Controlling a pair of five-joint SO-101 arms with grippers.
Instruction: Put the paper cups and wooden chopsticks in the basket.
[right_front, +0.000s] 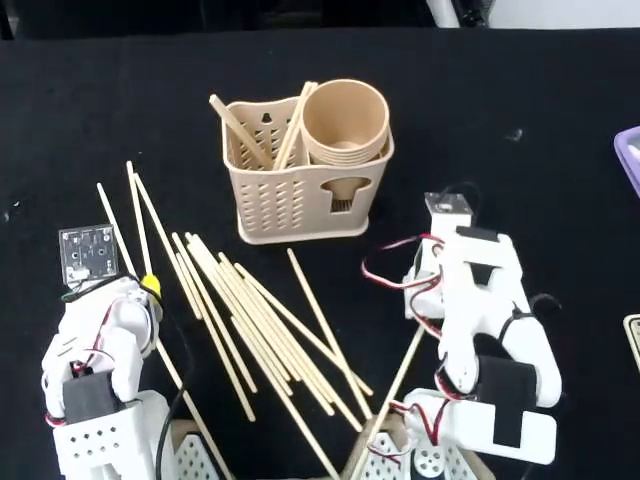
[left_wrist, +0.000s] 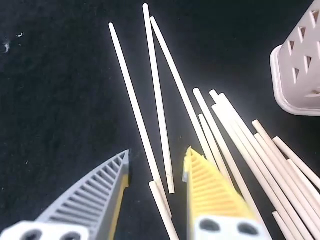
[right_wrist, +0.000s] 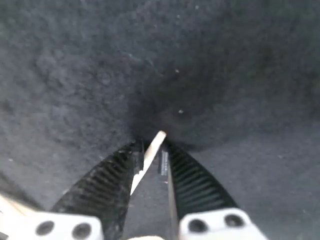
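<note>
A beige slotted basket (right_front: 300, 195) stands at the middle of the black table, with stacked paper cups (right_front: 345, 120) and a few wooden chopsticks (right_front: 255, 130) inside it. Several loose chopsticks (right_front: 250, 320) lie fanned out in front of it. My left gripper (left_wrist: 157, 155) hovers open over the left end of that spread, with two sticks (left_wrist: 157, 100) between its grey and yellow fingers (left_wrist: 210, 195); a basket corner (left_wrist: 300, 75) shows beyond. My right gripper (right_wrist: 150, 147) is shut on one chopstick (right_wrist: 152, 147), low over bare cloth. That stick (right_front: 395, 390) slants out beside the right arm (right_front: 480, 330).
A purple object (right_front: 630, 150) sits at the table's right edge, and a pale item (right_front: 632, 340) lies below it. Bare black cloth stretches behind and to both sides of the basket.
</note>
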